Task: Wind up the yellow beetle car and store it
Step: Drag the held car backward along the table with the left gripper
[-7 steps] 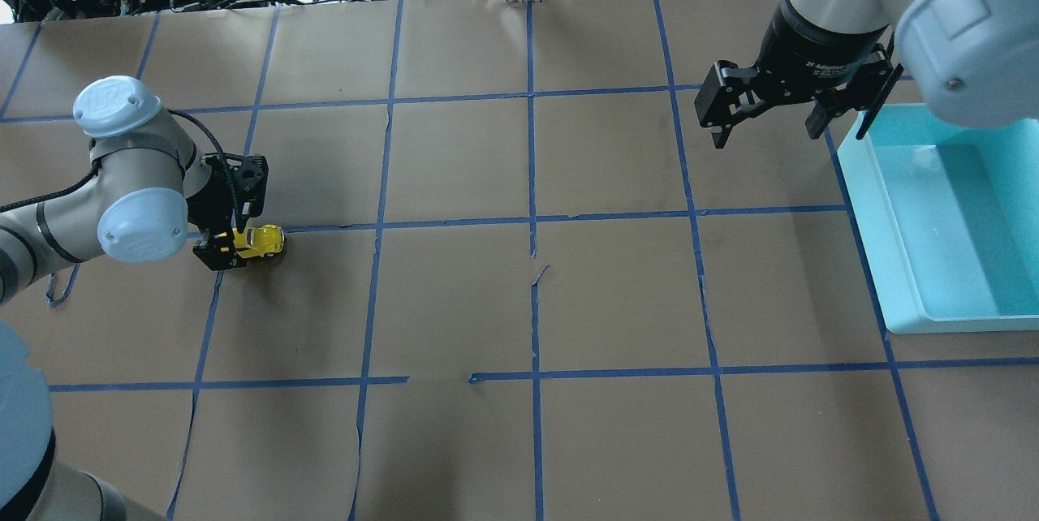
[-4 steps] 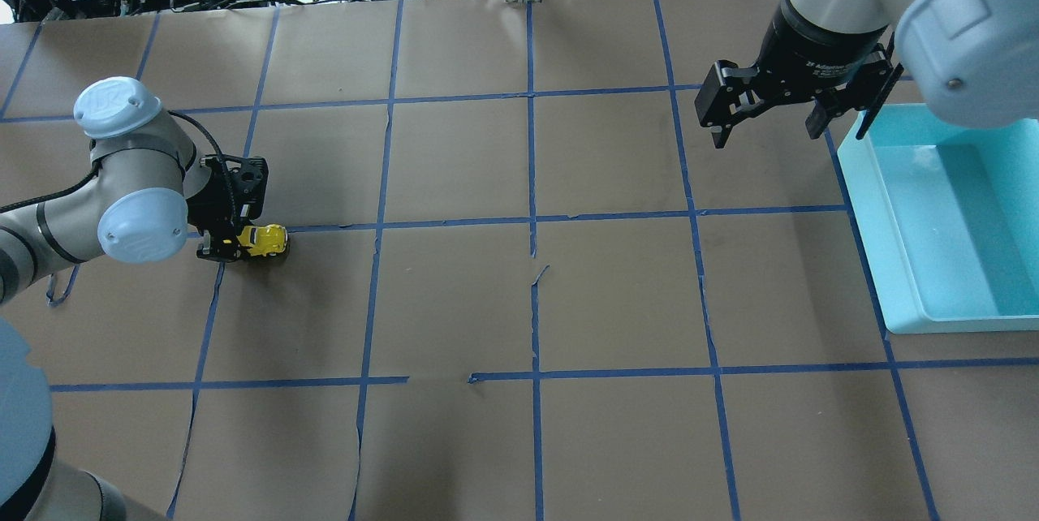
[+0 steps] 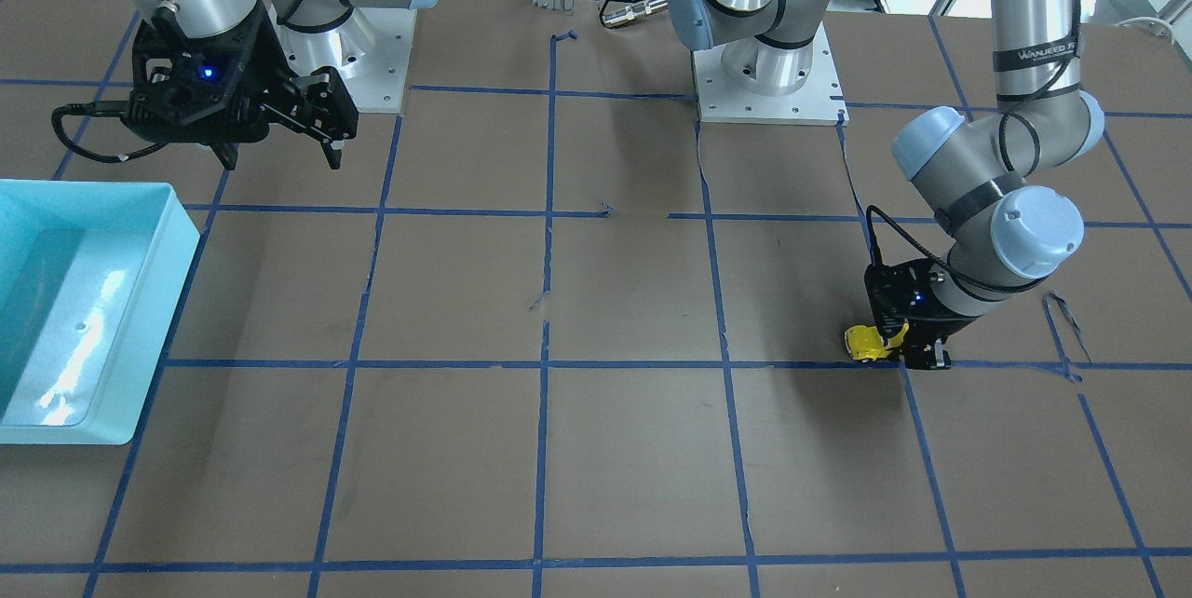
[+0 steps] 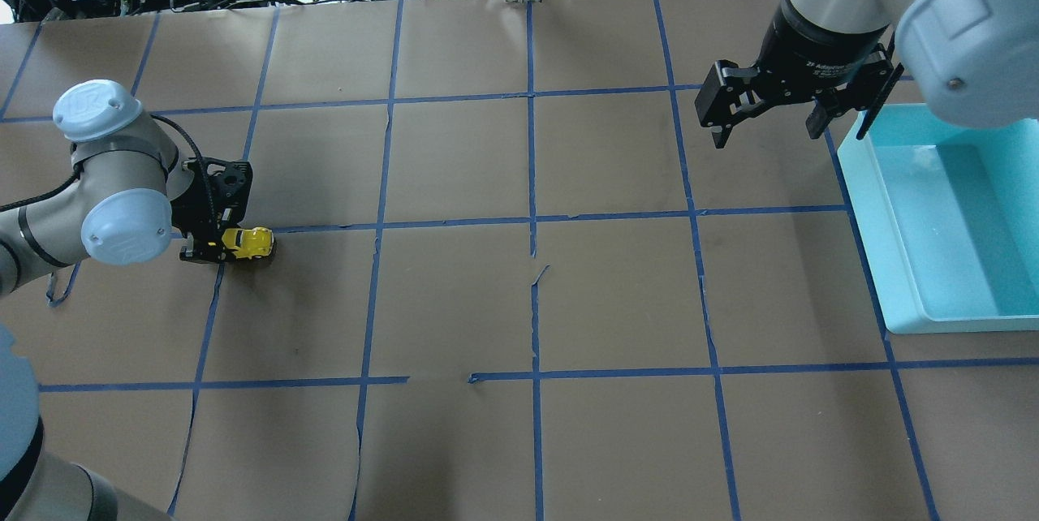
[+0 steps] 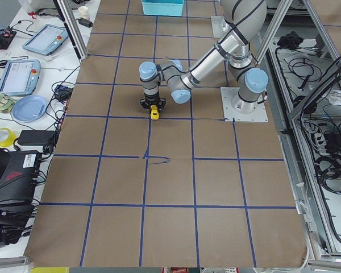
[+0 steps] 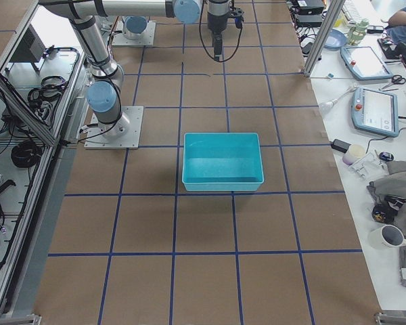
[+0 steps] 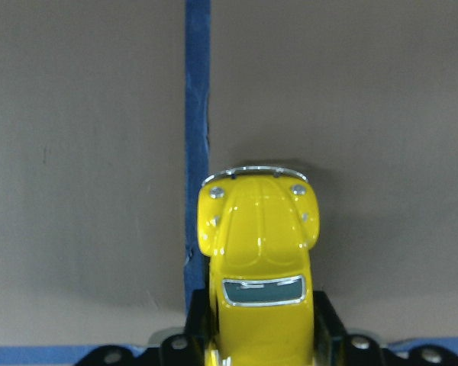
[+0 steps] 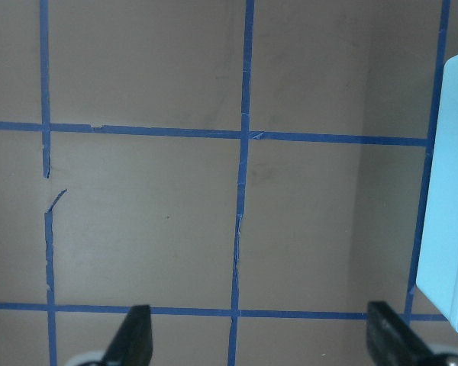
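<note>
The yellow beetle car (image 4: pixel 249 242) sits low on the brown paper at the table's left, on a blue tape line, its nose pointing toward the table's middle. My left gripper (image 4: pixel 213 249) is shut on its rear half. The car also shows in the front-facing view (image 3: pixel 864 343), the exterior left view (image 5: pixel 154 112), and the left wrist view (image 7: pixel 261 259), where the black fingers flank its roof. My right gripper (image 4: pixel 765 133) is open and empty, held high at the far right next to the bin; its fingers (image 8: pixel 133 339) show in the right wrist view.
A light-blue bin (image 4: pixel 877 204) stands at the table's right edge, with nothing visible in it; it also shows in the front-facing view (image 3: pixel 177 235) and the exterior right view (image 6: pixel 223 183). Blue tape lines grid the brown paper. Cables and devices lie beyond the far edge.
My left gripper has moved a little to the left and lower with the yellow car in it. The right arm has not moved.
</note>
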Controlling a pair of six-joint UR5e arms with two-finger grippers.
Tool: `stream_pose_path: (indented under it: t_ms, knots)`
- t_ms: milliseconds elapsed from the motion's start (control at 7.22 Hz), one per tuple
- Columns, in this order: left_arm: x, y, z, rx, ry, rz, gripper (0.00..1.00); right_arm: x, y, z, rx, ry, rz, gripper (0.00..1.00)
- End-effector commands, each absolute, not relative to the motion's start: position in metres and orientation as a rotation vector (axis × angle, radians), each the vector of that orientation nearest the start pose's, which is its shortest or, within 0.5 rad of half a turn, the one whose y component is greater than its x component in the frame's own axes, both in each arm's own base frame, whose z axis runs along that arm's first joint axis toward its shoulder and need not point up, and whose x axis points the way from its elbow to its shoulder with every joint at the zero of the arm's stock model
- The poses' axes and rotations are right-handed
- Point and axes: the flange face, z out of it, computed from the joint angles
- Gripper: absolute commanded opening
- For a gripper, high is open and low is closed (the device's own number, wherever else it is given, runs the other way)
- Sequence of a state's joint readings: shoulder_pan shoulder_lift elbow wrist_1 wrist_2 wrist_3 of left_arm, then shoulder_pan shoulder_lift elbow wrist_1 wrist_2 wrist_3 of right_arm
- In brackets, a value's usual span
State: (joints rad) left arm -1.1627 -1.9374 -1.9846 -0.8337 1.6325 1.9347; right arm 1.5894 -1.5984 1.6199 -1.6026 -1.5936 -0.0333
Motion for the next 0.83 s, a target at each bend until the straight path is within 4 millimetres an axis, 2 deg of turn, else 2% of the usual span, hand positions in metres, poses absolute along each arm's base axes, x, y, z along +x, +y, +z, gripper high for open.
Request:
stream_pose_path:
  t_ms: [0, 277, 554, 692]
  knots:
    - [0.107, -0.530, 0.178, 2.180, 2.286, 0.119, 0.05, 0.141, -0.478, 0.480, -0.085, 3.162, -0.017, 1.00]
    - [0.114, -0.529, 0.177, 2.176, 2.292, 0.122, 0.06, 0.141, -0.478, 0.480, -0.082, 3.164, -0.014, 1.00]
    - [0.134, -0.525, 0.176, 2.179, 2.296, 0.119, 0.06, 0.141, -0.478, 0.480, -0.082, 3.164, -0.014, 1.00]
    - [0.137, -0.524, 0.176, 2.174, 2.301, 0.119, 0.06, 0.141, -0.478, 0.480, -0.082, 3.162, -0.017, 1.00]
